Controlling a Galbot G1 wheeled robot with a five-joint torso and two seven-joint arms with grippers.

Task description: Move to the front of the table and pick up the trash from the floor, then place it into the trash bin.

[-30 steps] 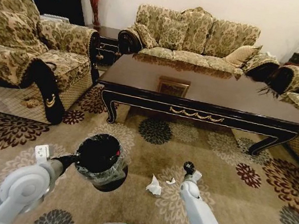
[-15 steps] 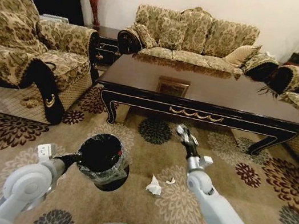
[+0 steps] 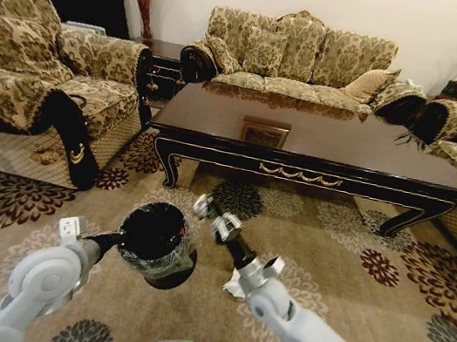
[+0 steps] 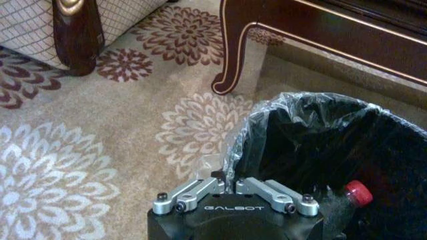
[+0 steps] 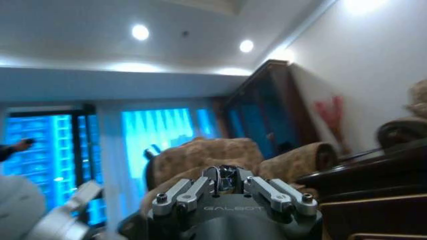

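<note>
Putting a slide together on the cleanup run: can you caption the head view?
Left gripper holds the trash bin off the floor before the table; right gripper beside its rim.

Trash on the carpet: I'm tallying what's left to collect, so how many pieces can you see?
1: a white paper wad on the floor, right of the trash bin, beside the right arm; that arm may hide more.

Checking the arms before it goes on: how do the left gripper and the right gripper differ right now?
The left gripper is shut on the rim of the trash bin; the right gripper is shut on something I cannot make out. The left gripper sits low at the bin's left side; the right gripper is raised beside the bin's right rim, pointing slightly upward. Both are shut.
</note>
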